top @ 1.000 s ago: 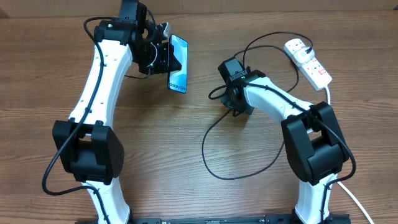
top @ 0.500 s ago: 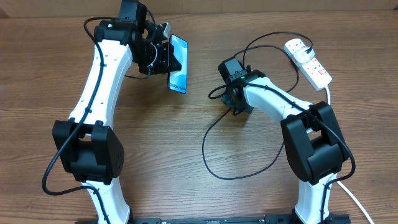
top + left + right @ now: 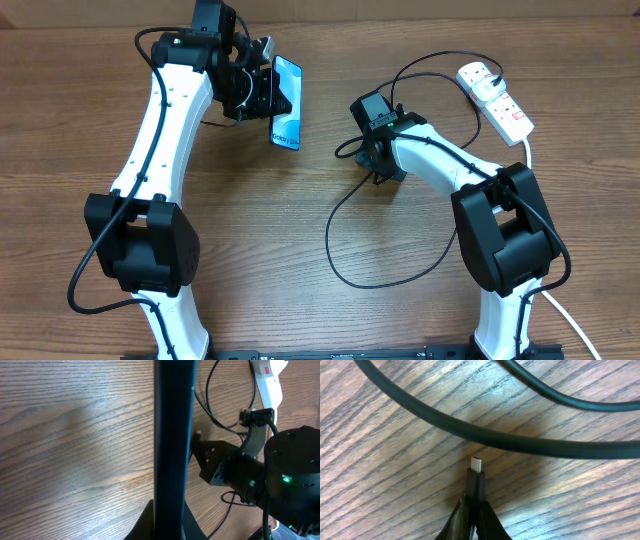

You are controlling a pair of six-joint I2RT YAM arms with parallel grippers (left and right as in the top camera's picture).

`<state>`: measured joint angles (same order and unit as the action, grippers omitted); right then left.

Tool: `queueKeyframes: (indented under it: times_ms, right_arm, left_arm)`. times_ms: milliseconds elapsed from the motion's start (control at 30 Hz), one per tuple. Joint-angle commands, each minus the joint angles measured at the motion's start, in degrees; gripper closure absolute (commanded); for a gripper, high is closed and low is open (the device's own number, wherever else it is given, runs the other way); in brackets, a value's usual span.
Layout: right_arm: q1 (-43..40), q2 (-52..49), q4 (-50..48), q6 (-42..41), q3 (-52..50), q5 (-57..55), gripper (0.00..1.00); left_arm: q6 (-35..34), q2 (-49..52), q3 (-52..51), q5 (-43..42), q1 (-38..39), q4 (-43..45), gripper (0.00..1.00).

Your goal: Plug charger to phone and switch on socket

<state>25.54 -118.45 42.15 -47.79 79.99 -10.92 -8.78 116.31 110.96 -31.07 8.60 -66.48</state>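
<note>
My left gripper (image 3: pixel 272 100) is shut on the phone (image 3: pixel 287 100) and holds it on edge above the table, its turquoise screen facing right. In the left wrist view the phone (image 3: pixel 172 435) is a dark upright bar between the fingers of the left gripper (image 3: pixel 170 527). My right gripper (image 3: pixel 472 512) is low over the wood and shut on the charger's black connector (image 3: pixel 476 477), whose metal tip points forward. The black cable (image 3: pixel 338 225) loops across the table to the white socket (image 3: pixel 497 98) at the far right. From above, the right gripper (image 3: pixel 378 172) is hidden under its wrist.
A thick white cord (image 3: pixel 528 150) runs from the socket past the right arm's base. Two strands of the cable (image 3: pixel 520 442) lie just ahead of the connector. The right arm (image 3: pixel 260 475) shows behind the phone in the left wrist view.
</note>
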Motion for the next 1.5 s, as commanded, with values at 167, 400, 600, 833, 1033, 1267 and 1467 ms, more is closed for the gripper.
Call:
queueKeyframes:
  times_ms: [167, 400, 600, 833, 1033, 1267, 1467]
  right_arm:
    - [-0.5, -0.37, -1.14, 1.07, 1.79, 5.68, 0.96]
    - [-3.52, 15.98, 6.19, 12.55, 3.19, 20.35, 0.96]
    - [-2.67, 28.02, 10.54, 24.94, 3.17, 46.86, 0.96]
    - [-1.44, 31.12, 14.45, 30.14, 2.99, 58.95, 0.96]
    - [-0.42, 31.12, 10.6, 30.6, 2.56, 63.93, 0.96]
    - [-0.37, 30.91, 5.97, 30.08, 2.54, 65.02, 0.96]
    - [-0.37, 29.64, 4.17, 29.79, 2.51, 65.05, 0.96]
  left_arm:
    - [1.09, -0.26, 0.48, -5.49, 0.07, 0.28, 0.96]
    - [3.85, -0.28, 0.48, -34.34, -2.6, 4.13, 0.96]
    - [-1.36, -0.28, 0.48, -54.75, -5.51, 8.94, 0.96]
    - [-3.67, -0.28, 0.5, -59.49, -6.05, 8.92, 0.96]
    - [-6.71, -0.28, 0.48, -59.49, -6.05, 8.94, 0.96]
    - [-7.17, -0.28, 0.5, -59.49, -6.05, 8.92, 0.96]
    - [-7.08, -0.28, 0.48, -59.52, -5.97, 8.92, 0.96]
